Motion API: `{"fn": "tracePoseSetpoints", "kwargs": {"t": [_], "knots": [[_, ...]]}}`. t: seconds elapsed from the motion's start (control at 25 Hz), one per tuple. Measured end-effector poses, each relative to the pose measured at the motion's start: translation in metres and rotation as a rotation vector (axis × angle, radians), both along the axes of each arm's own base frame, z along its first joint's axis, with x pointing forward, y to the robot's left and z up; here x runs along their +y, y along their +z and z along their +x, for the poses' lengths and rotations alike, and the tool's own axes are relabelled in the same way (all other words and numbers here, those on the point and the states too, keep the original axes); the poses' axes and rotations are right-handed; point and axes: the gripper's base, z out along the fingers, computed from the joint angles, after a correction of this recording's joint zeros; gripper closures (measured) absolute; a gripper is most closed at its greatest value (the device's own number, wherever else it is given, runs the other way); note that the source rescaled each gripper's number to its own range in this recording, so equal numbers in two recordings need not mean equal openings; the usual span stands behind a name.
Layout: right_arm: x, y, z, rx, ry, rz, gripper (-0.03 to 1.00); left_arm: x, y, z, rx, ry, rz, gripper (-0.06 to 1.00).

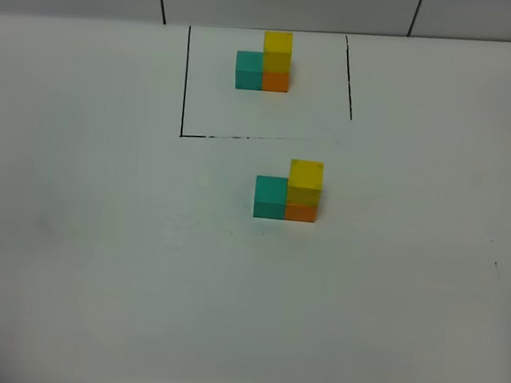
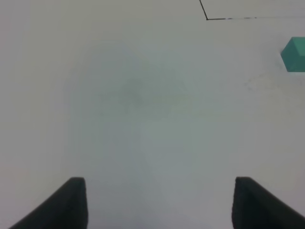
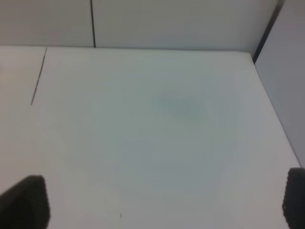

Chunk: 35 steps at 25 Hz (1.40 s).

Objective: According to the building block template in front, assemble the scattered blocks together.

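Observation:
The building block template [image 1: 264,62] stands at the back inside a thin black outline [image 1: 186,85]: teal beside orange, yellow on the orange. In front of it, outside the outline, a teal block [image 1: 270,197] touches an orange block [image 1: 300,212], and a yellow block [image 1: 305,181] sits on the orange one. The left wrist view catches only the teal block's edge [image 2: 294,55]. My left gripper [image 2: 159,202] is open over bare table, nothing between its dark fingertips [image 2: 66,202]. My right gripper [image 3: 164,202] is open wide, its fingertips [image 3: 24,200] far apart. Neither gripper appears in the high view.
The white table [image 1: 98,231] runs to a rounded front edge. Its right edge [image 3: 271,109] and back wall panels show in the right wrist view. A corner of the black outline [image 2: 207,18] shows in the left wrist view.

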Motion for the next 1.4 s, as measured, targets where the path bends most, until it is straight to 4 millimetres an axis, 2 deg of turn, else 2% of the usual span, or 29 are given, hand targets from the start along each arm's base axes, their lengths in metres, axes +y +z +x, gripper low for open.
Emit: {"fn": "tracePoseSetpoints", "kwargs": {"t": [0.24, 0.4, 0.64, 0.88, 1.4], "knots": [[-0.004, -0.027, -0.044, 0.013, -0.065, -0.013, -0.03, 0.0, 0.0, 0.0, 0.0, 0.0, 0.0, 0.55], [-0.006, -0.043, -0.066, 0.044, -0.094, -0.007, -0.03, 0.0, 0.0, 0.0, 0.0, 0.0, 0.0, 0.55], [-0.004, -0.056, -0.094, 0.007, -0.098, 0.038, -0.03, 0.0, 0.0, 0.0, 0.0, 0.0, 0.0, 0.55], [-0.002, -0.066, -0.095, 0.039, -0.069, 0.056, -0.02, 0.0, 0.0, 0.0, 0.0, 0.0, 0.0, 0.55], [-0.002, -0.069, -0.093, 0.045, 0.002, 0.058, 0.06, 0.0, 0.0, 0.0, 0.0, 0.0, 0.0, 0.55]]}}
